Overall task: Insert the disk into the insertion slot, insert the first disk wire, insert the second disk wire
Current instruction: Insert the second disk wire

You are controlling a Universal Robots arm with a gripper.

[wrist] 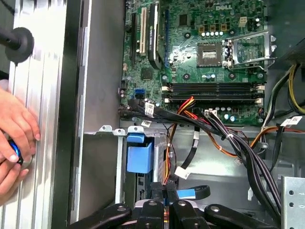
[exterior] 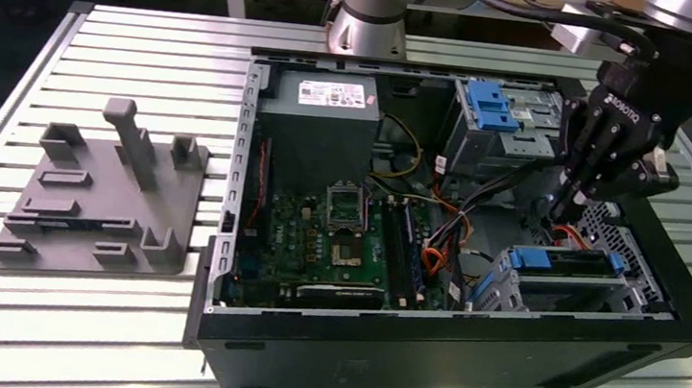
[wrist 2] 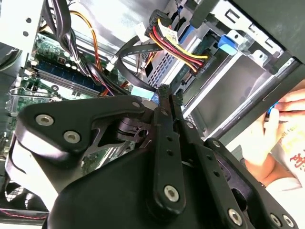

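One open computer case lies on a slatted metal table, and everything here is placed against it. To the exterior view's left of the case a grey plastic fixture rests on the slats. Inside the case, at its left end, sit the grey power supply and the green motherboard. Further right, yellow, black and orange wires cross the middle of the case. In the case's near right corner stands the insertion slot, a silver perforated cage; the disk sits in it, its blue carrier handle at the cage's mouth. The first disk wire, red-orange, shows just above the disk, directly under the gripper. The gripper hangs inside the case's right half, above the cage. In both wrist views its fingers are pressed together beside a small bright blue piece, which looks like the plug of the second disk wire, though too little of it shows to be sure. Outside the case wall, a person's hand rests on the table.
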